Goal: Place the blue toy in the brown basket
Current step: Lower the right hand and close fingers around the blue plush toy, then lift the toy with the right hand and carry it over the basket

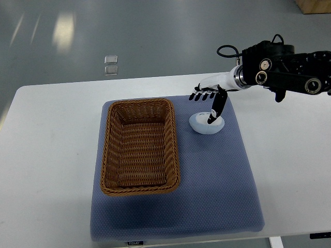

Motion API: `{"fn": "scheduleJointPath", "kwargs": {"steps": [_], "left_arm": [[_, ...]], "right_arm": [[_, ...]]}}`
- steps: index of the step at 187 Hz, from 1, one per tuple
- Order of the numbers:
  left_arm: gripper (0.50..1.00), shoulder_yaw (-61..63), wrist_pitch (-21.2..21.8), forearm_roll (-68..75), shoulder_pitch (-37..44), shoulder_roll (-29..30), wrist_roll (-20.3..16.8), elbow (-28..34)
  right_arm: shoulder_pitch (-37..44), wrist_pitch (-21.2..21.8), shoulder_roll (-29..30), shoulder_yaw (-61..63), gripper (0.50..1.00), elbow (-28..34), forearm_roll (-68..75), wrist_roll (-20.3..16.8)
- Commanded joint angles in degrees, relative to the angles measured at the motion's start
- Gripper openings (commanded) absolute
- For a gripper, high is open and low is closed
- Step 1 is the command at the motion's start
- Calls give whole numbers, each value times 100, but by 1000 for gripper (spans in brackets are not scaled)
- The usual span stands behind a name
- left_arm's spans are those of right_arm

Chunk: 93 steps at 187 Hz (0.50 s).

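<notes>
Right hand [209, 98] is hanging over the blue toy [206, 124], fingers spread, thumb tip touching or just above its top; nothing grasped. Toy is sitting on the blue mat [217, 191], just right of the brown basket [139, 147], which is lying empty. Grasp, lift and transfer are all remaining. Nothing is blocking the path except the basket's near wall.

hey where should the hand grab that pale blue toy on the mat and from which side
Judging by its low, rounded dome shape, grip the blue toy across its sides, coming from above. The right hand already hangs over it, and the mat around it is bare.
</notes>
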Motion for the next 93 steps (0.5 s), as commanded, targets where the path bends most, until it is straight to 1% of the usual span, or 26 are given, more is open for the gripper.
{"fn": "scheduleJointPath", "kwargs": {"steps": [1,28,75,93], "left_arm": [[1000,-1,-1,9,3,0,0,-16],[1000,-1,-1,9,3,0,0,-24],[1000,-1,8,0,3,0,0,-24],[1000,-1,8,9,3,0,0,-24]], "right_arm": [[-179,-186,125,-10,905,-195,-91,-6],[-390,-335,178,-27,903,-239,-337,-6],[-628,-344,178,-10,903,-292,-425,3],[-680,-432,213,-10,901,-292,-443,3]]}}
